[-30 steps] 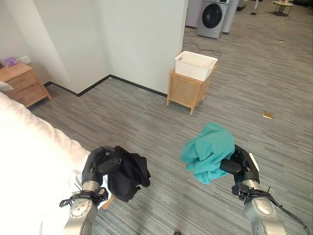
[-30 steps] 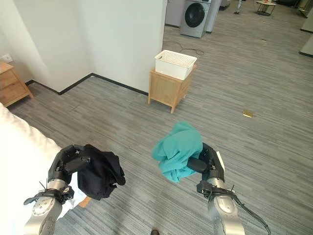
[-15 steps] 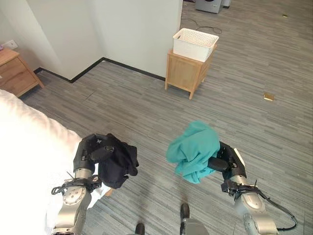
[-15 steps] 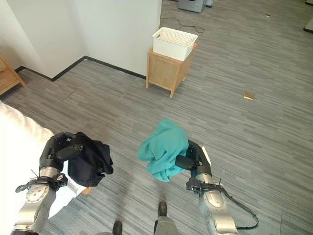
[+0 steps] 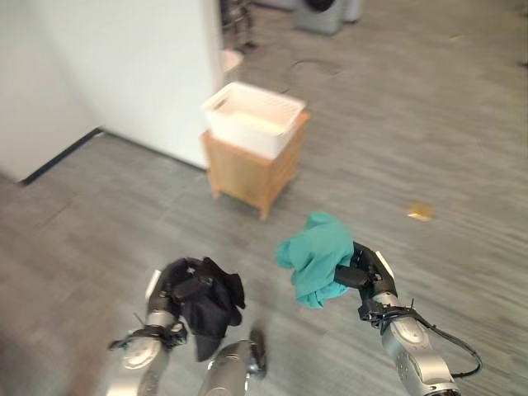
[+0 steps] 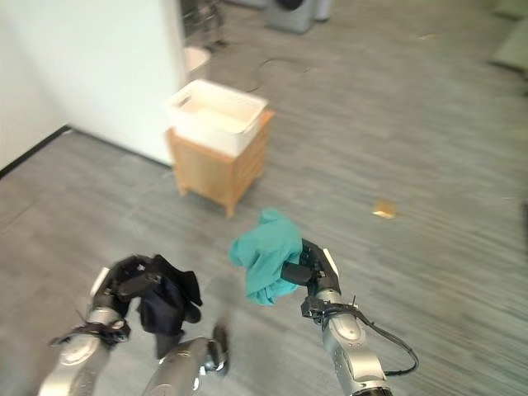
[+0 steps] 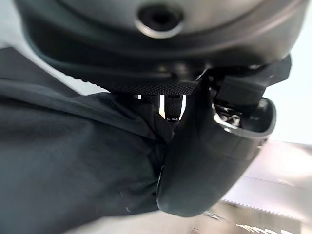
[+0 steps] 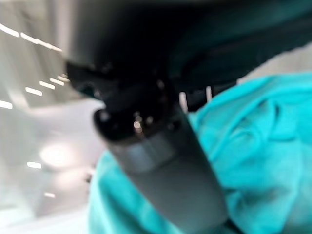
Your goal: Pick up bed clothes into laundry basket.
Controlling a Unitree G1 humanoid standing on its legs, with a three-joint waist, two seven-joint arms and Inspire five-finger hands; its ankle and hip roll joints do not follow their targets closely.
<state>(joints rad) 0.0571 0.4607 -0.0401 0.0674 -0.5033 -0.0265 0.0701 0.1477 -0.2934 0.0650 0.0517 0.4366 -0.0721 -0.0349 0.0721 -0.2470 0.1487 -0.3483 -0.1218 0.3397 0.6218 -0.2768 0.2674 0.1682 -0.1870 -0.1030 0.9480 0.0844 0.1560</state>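
A small wooden cabinet (image 5: 247,172) stands on the grey plank floor (image 5: 429,132), close beside the corner of a white wall (image 5: 124,66). A small yellowish scrap (image 5: 420,213) lies on the floor well to the right of it. A washing machine (image 5: 326,12) stands at the far end, blurred.

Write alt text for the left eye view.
Each hand holds a bunched garment above grey plank flooring: the left hand a black garment, the right hand a teal garment. Ahead, a white laundry basket sits on a small wooden stand.
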